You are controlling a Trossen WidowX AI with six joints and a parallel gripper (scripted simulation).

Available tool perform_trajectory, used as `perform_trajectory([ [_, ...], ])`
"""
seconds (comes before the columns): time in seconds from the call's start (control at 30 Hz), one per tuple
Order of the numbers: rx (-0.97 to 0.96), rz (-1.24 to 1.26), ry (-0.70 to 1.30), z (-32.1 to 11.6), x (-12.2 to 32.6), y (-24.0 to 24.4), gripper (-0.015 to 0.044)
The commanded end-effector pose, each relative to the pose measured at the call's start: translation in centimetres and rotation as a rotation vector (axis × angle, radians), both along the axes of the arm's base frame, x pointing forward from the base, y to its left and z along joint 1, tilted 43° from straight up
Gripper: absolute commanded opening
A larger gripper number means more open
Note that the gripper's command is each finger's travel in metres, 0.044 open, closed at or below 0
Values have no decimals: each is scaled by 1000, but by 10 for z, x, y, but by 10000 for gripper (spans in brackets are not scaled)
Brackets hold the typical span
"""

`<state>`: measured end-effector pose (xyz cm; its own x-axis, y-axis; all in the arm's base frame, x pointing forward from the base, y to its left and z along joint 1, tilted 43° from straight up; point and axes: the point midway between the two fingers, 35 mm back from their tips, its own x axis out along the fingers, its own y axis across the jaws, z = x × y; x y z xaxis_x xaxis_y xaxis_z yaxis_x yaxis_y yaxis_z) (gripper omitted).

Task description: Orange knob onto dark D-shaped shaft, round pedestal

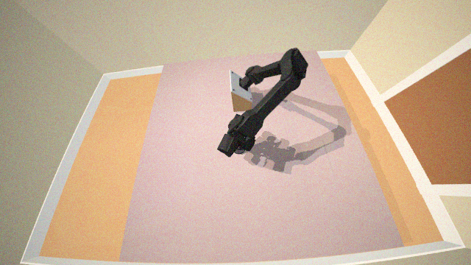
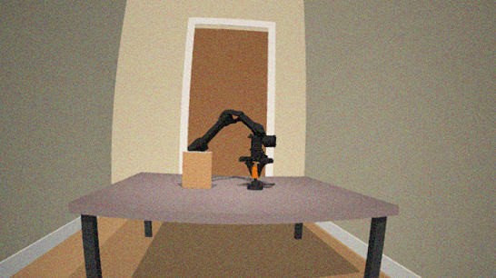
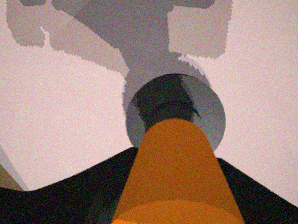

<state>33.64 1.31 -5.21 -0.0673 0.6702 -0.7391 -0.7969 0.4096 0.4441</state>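
Observation:
My gripper (image 2: 255, 173) (image 3: 174, 160) points down and is shut on the orange knob (image 2: 255, 171) (image 3: 175, 170), one finger on each side. The knob is held roughly upright over the round dark pedestal (image 2: 255, 186) (image 3: 215, 120). In the exterior view a short dark part shows between the knob's lower end and the pedestal's wide base, so the knob is not down on the base. The knob hides most of the shaft in the wrist view, and its flat side cannot be seen. Whether the shaft's tip is inside the hole cannot be told.
The arm's base stands on a wooden block (image 1: 241, 105) (image 2: 197, 171) with a pale top plate, left of the pedestal in the exterior view. The arm arches from it over the pinkish table (image 1: 191, 206) (image 2: 223, 207) and casts shadows beside the pedestal.

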Motion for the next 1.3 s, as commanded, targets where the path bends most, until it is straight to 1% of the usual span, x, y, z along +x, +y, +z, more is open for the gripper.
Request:
perform_trajectory([
  [0.0,3,63,-61,0,2,-2,0],
  [0.1,9,125,-118,-1,2,-1,0],
  [0.8,9,125,-118,1,2,-1,0],
  [0.87,10,145,-135,1,2,-1,0],
  [1.03,22,273,-251,0,2,-2,0],
  [1.27,22,280,-258,-2,0,0,0],
])
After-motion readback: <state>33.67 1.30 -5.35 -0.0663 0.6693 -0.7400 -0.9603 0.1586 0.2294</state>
